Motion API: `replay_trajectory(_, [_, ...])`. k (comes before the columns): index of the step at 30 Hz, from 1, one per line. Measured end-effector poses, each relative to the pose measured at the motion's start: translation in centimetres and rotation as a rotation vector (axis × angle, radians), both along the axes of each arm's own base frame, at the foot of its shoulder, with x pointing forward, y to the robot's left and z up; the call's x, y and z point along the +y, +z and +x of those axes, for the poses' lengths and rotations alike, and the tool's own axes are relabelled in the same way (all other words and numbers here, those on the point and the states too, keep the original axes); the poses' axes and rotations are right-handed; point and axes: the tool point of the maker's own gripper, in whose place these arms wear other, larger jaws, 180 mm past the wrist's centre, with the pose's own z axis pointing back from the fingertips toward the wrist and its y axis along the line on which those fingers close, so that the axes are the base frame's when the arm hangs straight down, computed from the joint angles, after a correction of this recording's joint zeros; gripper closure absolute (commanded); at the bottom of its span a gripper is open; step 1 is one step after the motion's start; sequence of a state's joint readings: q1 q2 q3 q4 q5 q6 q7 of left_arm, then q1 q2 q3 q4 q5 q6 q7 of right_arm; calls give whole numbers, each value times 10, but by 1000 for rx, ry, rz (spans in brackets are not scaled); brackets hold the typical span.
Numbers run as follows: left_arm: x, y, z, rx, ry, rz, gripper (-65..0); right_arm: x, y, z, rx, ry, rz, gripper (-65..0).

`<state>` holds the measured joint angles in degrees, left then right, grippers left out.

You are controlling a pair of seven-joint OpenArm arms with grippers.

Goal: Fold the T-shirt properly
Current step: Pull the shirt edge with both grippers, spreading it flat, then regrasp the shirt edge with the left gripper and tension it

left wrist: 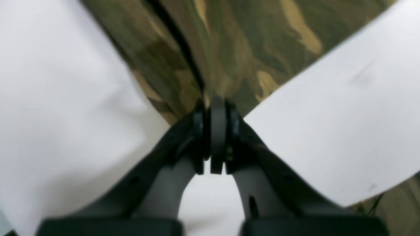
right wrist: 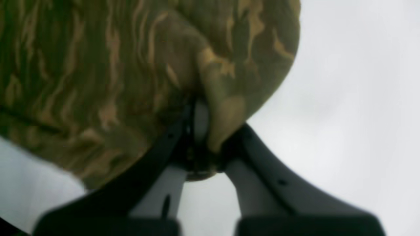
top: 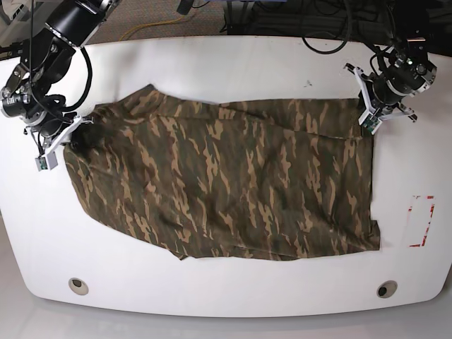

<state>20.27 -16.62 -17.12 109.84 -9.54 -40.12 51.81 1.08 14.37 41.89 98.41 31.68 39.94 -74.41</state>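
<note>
We saw the T-shirt (top: 226,176) spread flat across the white table (top: 212,63), reaching nearly from one side to the other. Our left fingers (left wrist: 215,108) were pinched shut on its edge at one end, and our right fingers (right wrist: 200,121) were clamped on bunched cloth at the opposite end.

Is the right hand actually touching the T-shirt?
Touching. The right wrist view shows the right hand shut on a bunched fold of the T-shirt, cloth pinched between its fingers. The base view agrees: hand at the shirt's corner.
</note>
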Motion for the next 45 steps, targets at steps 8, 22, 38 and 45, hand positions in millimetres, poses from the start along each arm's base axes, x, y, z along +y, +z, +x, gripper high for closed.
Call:
replay_trajectory(8, [42,8,-14,2,81,50,0,14,-30,-30,85,-28,63,0])
replay_trajectory(22, [95,29,-21,-34,198,136,0,11,-60,-93,192,-124,136,0])
replay_trajectory(38, [69,11,-27,19,129,102,-79,23,-52,-102,109,-153,278,-453])
replay_trajectory(45, [63,11,-26,19,121,77,-286,-1,-58,-116,97,-263,328,-490])
